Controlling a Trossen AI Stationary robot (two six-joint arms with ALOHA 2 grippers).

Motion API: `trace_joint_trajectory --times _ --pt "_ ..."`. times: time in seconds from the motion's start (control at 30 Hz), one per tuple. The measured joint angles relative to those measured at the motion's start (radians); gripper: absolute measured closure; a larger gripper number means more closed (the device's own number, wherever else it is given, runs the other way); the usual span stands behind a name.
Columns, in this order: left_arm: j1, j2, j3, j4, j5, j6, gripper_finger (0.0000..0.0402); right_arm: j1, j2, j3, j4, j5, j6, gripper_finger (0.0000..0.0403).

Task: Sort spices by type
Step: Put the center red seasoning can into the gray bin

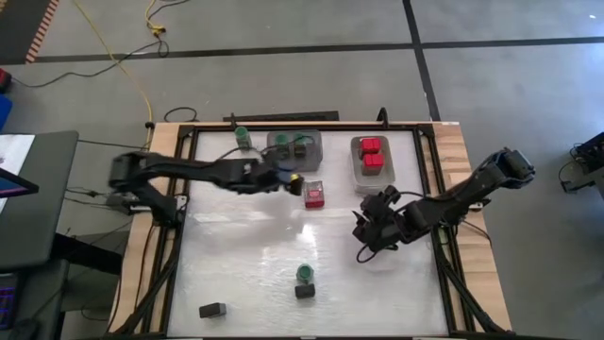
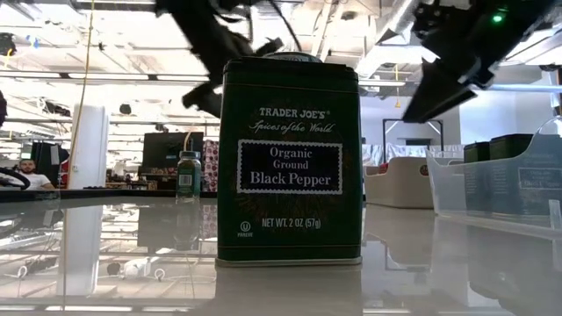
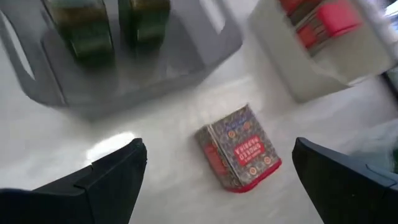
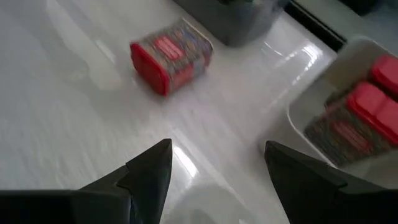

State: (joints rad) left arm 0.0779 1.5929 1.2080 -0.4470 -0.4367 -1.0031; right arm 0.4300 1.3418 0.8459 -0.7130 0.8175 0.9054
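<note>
Left gripper point(image 1: 283, 179) hangs released beside the grey tray point(image 1: 294, 146), red box point(image 1: 314, 194) lying loose just past it; right gripper point(image 1: 370, 227) parted, empty, over open table point(image 1: 245, 264).

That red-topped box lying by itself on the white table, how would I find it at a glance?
Look to the far side of the white table, where a grey tray and a clear tray holding two red-topped boxes stand. The lone red-topped box lies between them, nearer the table's middle. Unlike its neighbours, it lies on its side, in no tray.
</note>
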Motion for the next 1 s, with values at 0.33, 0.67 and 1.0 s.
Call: trace_joint_trajectory --times 0.33,0.67,1.0 --pt "0.015 0.388 0.469 -0.282 0.18 -0.174 0.0017 0.161 0.0 0.0 -0.155 0.046 0.23 0.0117" --pt "0.041 0.536 0.718 -0.502 0.198 -0.278 0.0017 0.325 0.0 0.0 -0.17 0.054 0.428 0.0117" --pt "0.04 0.536 0.719 -0.589 0.195 -0.37 0.0017 0.391 0.047 0.0 -0.164 0.072 0.512 0.0117"
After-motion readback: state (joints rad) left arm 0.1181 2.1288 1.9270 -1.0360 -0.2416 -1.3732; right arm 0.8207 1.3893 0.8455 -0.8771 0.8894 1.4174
